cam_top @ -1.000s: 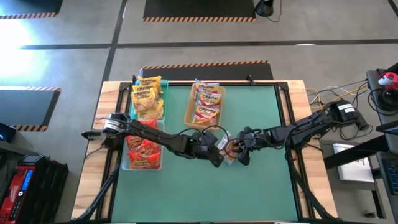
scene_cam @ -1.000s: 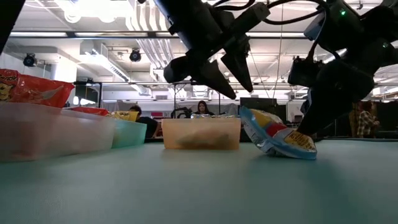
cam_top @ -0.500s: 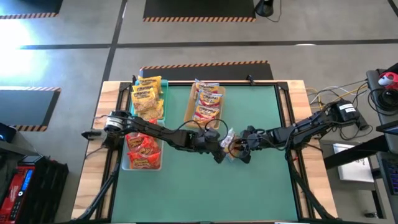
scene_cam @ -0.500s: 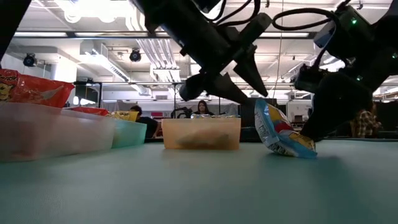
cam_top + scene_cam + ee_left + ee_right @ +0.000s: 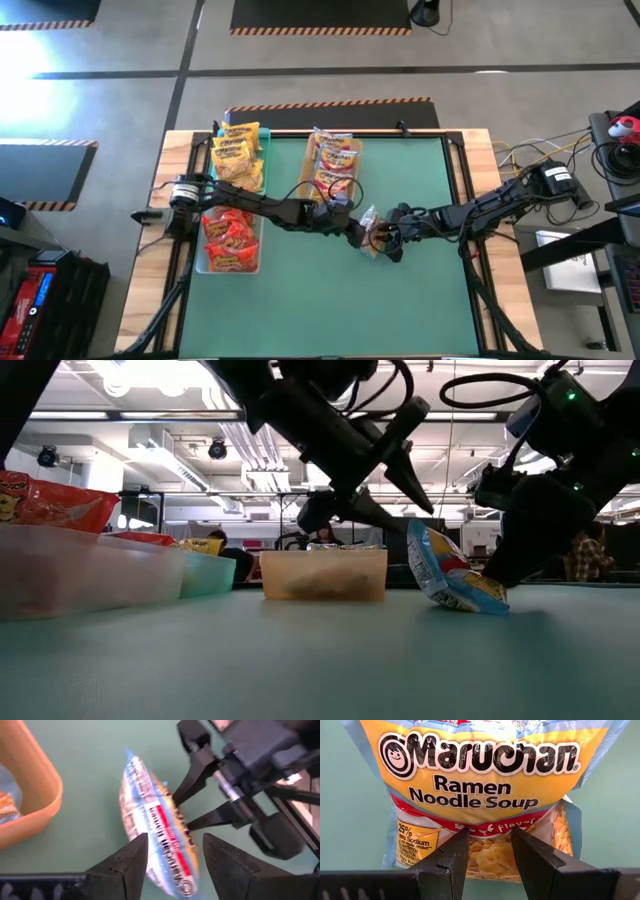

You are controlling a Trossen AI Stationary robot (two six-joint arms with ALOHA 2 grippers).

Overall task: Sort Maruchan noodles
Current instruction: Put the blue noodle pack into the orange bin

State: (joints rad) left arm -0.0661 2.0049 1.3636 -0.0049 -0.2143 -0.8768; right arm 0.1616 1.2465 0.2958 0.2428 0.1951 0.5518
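One Maruchan noodle packet (image 5: 447, 573), yellow and red with pale blue edges, stands tilted on the green mat (image 5: 330, 300) at the table's middle (image 5: 369, 228). My right gripper (image 5: 490, 832) comes from the table's right side and is partly open at it. My left gripper (image 5: 176, 837) reaches in from the left and is open. Its fingers (image 5: 425, 495) stand on either side of the packet's raised end; I cannot tell if they touch. Other packets lie in two trays at the far left and a third at the far middle. My right gripper has its two parted fingers at the packet's lower end (image 5: 490, 854), about midway along that edge. The fingers (image 5: 195, 787) slant down from the table's right side. The packet stands steeply tilted, printed face toward my right wrist, lower edge (image 5: 470, 603) on the mat.
A teal tray (image 5: 262, 186) holds yellow packets, a tan tray (image 5: 303, 170) holds orange-and-red ones, and a clear tray (image 5: 200, 262) holds red ones. The mat near the front edge is bare. People sit in the room behind the table.
My left gripper has moved toward the table's right edge and down, and its fingers now straddle the packet's raised end. The packet, with my right gripper at its lower end, has tipped from a low lean to a steeper stand, with its lower edge still on the mat.
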